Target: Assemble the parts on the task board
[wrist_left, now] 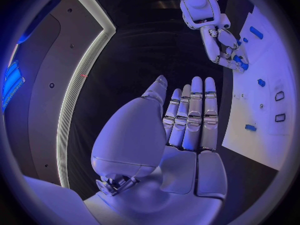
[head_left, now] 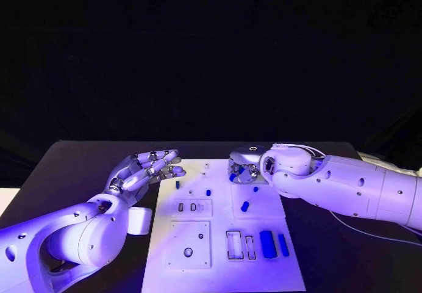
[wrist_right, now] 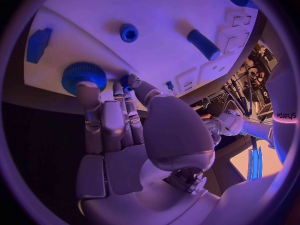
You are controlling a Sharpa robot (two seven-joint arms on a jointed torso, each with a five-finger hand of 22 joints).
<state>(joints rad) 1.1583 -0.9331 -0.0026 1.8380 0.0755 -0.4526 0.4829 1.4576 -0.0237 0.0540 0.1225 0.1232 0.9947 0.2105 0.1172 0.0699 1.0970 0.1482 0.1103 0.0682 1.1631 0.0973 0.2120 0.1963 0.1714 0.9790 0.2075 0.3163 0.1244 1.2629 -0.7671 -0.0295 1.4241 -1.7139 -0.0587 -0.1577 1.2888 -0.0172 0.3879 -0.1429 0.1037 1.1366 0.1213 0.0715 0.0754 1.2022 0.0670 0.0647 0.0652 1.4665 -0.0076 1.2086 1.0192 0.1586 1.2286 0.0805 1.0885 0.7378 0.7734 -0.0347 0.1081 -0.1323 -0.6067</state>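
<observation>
hidden: in the head view the right hand (head_left: 247, 168) hides part of its own fingers at the far edge of the task board (head_left: 220, 268); what its fingers touch cannot be made out there.
right hand, state: in the right wrist view the fingers (wrist_right: 103, 122) lie pressed together and reach to the board's edge, their tips against a blue toothed gear (wrist_right: 82, 75); whether the gear is pinched or only touched cannot be told.
left hand, state: the left hand (head_left: 141, 173) hangs over the dark bench (head_left: 83, 165) at centre left of the head view, just beside the board's left edge, fingers spread a little and holding nothing; the left wrist view shows them straight and side by side (wrist_left: 190, 117).
parts, head view: a long blue pin (head_left: 266, 243) and a shorter blue bar (head_left: 283, 244) lie side by side near the board's lower right; small blue pieces (head_left: 246, 204) stand further up the board's middle.
parts, right wrist view: a blue cylinder (wrist_right: 203, 44), a small blue ring (wrist_right: 129, 32) and a blue block (wrist_right: 39, 42) at the board's rim, all apart from the hand.
cut off: a further blue shape at the top of the right wrist view runs out of the circle.
surroundings: the white block (head_left: 138, 221) beside the board's left edge is part of the left arm, fixed at its wrist.
</observation>
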